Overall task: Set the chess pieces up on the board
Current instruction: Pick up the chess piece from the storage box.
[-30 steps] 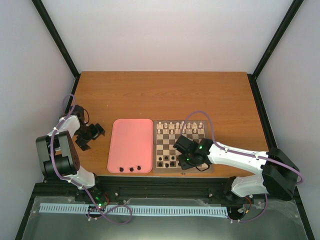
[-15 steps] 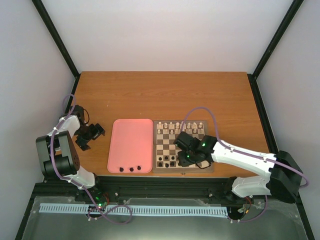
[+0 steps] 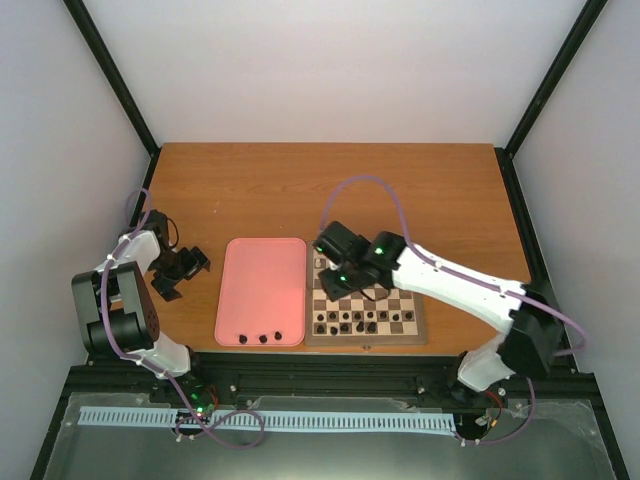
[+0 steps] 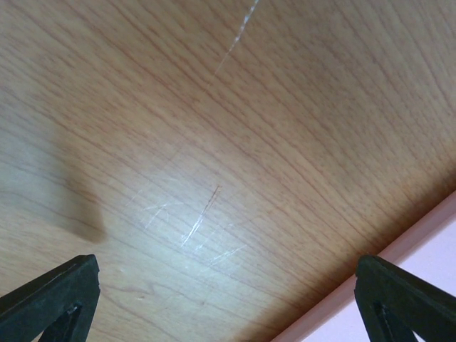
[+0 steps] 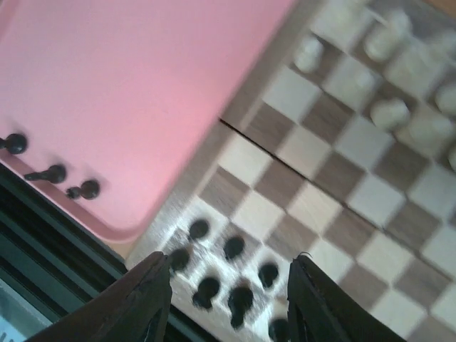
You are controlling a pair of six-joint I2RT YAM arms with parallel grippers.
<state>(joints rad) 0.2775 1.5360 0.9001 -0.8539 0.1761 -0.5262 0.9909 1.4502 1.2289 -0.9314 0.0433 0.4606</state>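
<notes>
The board (image 3: 392, 298) lies right of a pink tray (image 3: 262, 285). Dark chess pieces (image 3: 360, 321) stand in its two near rows. The cream pieces (image 3: 392, 262) at the far side are mostly hidden by my right arm. Three dark pieces (image 3: 261, 338) lie at the tray's near edge. My right gripper (image 3: 326, 262) hangs open and empty above the board's far-left part. In the right wrist view it (image 5: 228, 303) is above the dark pieces (image 5: 235, 285), with the cream pieces (image 5: 392, 114) beyond and the tray's three dark pieces (image 5: 50, 173) to the left. My left gripper (image 3: 180, 268) is open and empty over the table.
The left wrist view shows bare scratched wood and a corner of the pink tray (image 4: 427, 246) between my open fingers (image 4: 50, 299). The wooden table (image 3: 330, 190) stretches behind the board. A black frame rail runs along the near edge.
My right gripper has moved from the board's near right part up to its far-left part, uncovering the near rows of dark pieces. The left arm has not moved.
</notes>
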